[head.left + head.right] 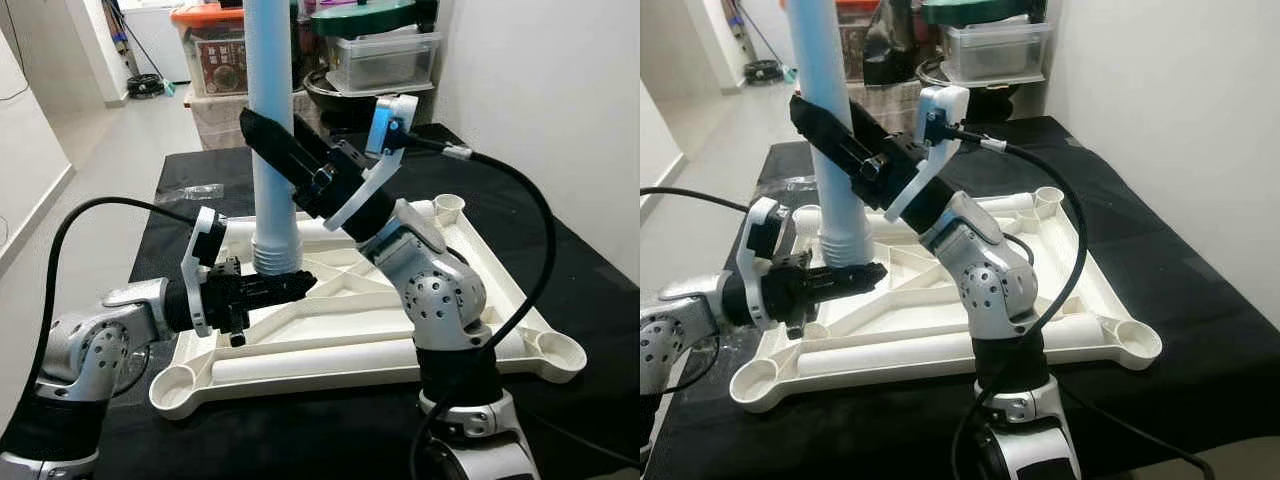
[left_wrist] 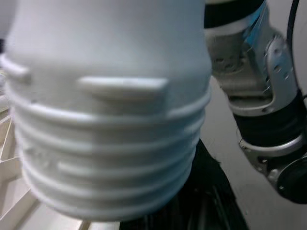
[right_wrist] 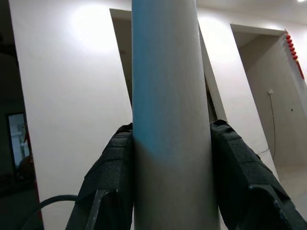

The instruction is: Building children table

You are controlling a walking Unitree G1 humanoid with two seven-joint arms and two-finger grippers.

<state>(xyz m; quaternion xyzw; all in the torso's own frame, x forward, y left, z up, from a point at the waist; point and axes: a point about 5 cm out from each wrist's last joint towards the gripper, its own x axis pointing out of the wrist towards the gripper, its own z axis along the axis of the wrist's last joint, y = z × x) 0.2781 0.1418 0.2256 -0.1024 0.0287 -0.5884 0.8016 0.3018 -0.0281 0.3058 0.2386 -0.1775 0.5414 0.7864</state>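
Note:
A white children's table top (image 1: 300,375) lies upside down on a black-covered surface, with round leg sockets at its corners. My right gripper (image 1: 272,140) is shut on a pale blue-white table leg (image 1: 270,90) and holds it upright over the frame's far left part. In the right wrist view the leg (image 3: 168,96) runs between the two black fingers (image 3: 112,182). The leg's threaded end (image 1: 277,255) points down, just above the frame. My left gripper (image 1: 295,285) is shut and reaches in low, right beneath that threaded end (image 2: 105,143).
Clear storage boxes (image 1: 385,55) and an orange-lidded bin (image 1: 215,50) stand behind the surface. A white wall runs along the right. A small plastic bag (image 1: 195,190) lies at the far left of the black cover (image 1: 590,290). Empty sockets (image 1: 560,350) sit at the frame's corners.

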